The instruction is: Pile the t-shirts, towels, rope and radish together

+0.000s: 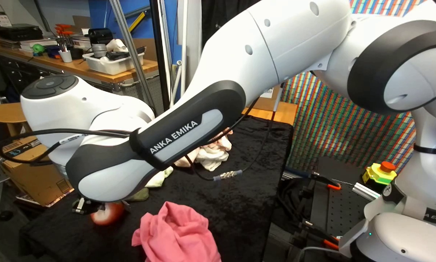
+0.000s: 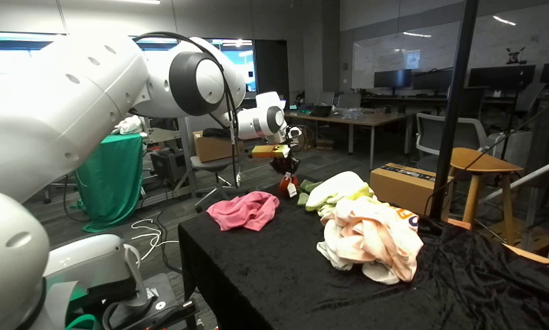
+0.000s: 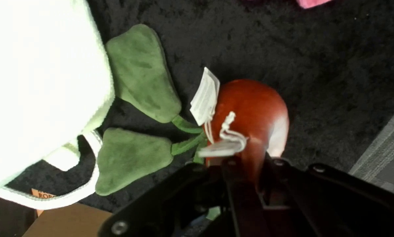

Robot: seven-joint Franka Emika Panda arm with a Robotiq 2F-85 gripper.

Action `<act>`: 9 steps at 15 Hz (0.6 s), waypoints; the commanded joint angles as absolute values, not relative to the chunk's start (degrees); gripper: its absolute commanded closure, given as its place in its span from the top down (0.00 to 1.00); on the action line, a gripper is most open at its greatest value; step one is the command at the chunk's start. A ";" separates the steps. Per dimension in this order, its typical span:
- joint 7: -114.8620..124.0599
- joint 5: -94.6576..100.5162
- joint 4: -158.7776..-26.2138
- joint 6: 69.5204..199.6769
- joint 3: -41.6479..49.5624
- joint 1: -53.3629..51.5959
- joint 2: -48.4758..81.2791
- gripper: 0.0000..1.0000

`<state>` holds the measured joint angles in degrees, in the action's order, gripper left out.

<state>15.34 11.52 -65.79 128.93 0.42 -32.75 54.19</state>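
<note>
Red fabric of the radish (image 3: 249, 102) is pinched in the gripper (image 3: 254, 163) near an edge of the tabletop (image 2: 265, 261), probably so it can join the pale cloth (image 3: 45, 82) beside its leaves (image 3: 142, 75).

The white arm (image 1: 232, 54) has grey joint caps (image 1: 418, 80), "ANKA EMIKA" lettering (image 1: 174, 137), black cables (image 1: 76, 131) and screw-studded black fingers (image 3: 295, 187).

Laid on the table (image 2: 265, 270), in an exterior view, with cloth (image 2: 244, 211) at left, heap (image 2: 370, 231) at right, towel (image 2: 338, 187) just behind the heap, radish (image 2: 283, 185) farther back between cloth and towel, and, in the wrist view, rope (image 3: 45, 203) at the towel's edge.
</note>
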 commanded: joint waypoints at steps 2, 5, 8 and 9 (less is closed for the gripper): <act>15.13 11.33 -67.67 125.91 0.50 -32.28 50.43 0.04; 15.13 11.50 -70.71 124.34 0.86 -31.49 46.47 0.04; 14.47 11.41 -74.83 123.38 1.20 -30.00 41.83 0.04; 14.15 11.29 -77.69 123.29 1.33 -29.22 39.00 0.04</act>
